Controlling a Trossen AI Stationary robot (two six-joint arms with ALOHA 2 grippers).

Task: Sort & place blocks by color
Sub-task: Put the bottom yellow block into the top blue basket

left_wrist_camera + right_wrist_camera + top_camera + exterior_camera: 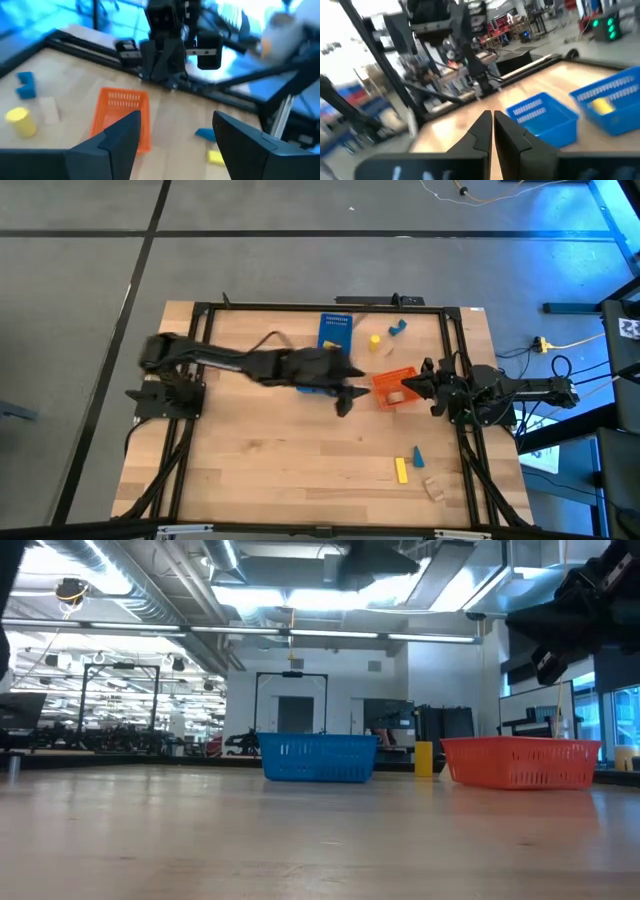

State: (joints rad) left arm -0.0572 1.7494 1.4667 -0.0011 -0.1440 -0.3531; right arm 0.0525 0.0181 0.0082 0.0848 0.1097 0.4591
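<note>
The left hand reaches over the middle of the desk, fingers partly open and empty, just beside the orange basket. Behind it stands a blue basket. A yellow cylinder and a blue block lie near the far edge; a yellow bar and blue cone lie near the front. The right hand, fingers pressed together and empty, hovers at the orange basket.

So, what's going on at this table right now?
Two robot arms are sorting toy blocks into baskets. The left gripper hangs open and empty over mid-table, beside the orange basket. The right gripper is shut at that basket's other side. Six blocks lie loose: three by a blue basket, three elsewhere, including a yellow bar.
</note>
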